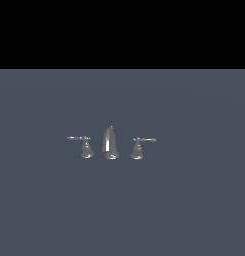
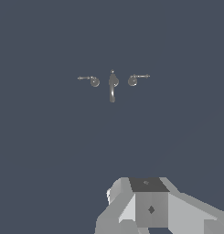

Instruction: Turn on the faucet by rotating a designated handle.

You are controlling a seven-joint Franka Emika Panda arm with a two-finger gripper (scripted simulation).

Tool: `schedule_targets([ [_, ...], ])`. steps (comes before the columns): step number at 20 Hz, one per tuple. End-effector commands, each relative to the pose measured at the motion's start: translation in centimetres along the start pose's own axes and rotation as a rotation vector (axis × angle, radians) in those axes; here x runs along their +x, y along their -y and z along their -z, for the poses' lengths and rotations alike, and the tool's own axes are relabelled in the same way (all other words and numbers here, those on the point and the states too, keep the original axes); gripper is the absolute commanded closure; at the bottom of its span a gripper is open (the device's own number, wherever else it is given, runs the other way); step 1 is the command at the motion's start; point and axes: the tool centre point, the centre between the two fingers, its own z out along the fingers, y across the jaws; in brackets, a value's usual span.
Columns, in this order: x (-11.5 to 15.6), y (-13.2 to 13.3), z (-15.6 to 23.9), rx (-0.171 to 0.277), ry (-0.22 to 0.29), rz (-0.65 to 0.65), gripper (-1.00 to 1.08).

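Note:
The faucet (image 1: 110, 143) is a small chrome three-piece set standing on the grey floor, with a tapered spout in the middle. The handle (image 1: 138, 149) stands at the exterior view's right of the spout, its thin lever pointing right. A mirrored twin handle (image 1: 86, 148) stands on the other side. In the wrist view the spout (image 2: 112, 84), the handle (image 2: 133, 81) and the twin (image 2: 94, 82) lie far off and small. The gripper's grey and white fingers show there, at the bottom. The arm is not in the exterior view.
Flat grey ground (image 1: 194, 200) stretches all around the faucet set. A black band (image 1: 122, 30) fills the upper part of the exterior view.

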Motion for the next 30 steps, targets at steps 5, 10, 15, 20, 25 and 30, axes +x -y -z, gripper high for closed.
schedule_targets([
  [5,0.2,0.1,-0.3,0.000,0.000,-0.011,1.08],
  [10,0.9,0.4,-1.5,-0.002,-0.002,-0.054,1.08],
  [15,2.2,0.9,-3.6,-0.005,-0.004,-0.131,1.08],
  [20,4.2,1.4,-6.6,-0.008,-0.008,-0.242,1.08],
  [25,6.7,1.7,-10.2,-0.013,-0.012,-0.375,1.08],
  [30,9.3,1.7,-13.8,-0.017,-0.016,-0.509,1.08],
])
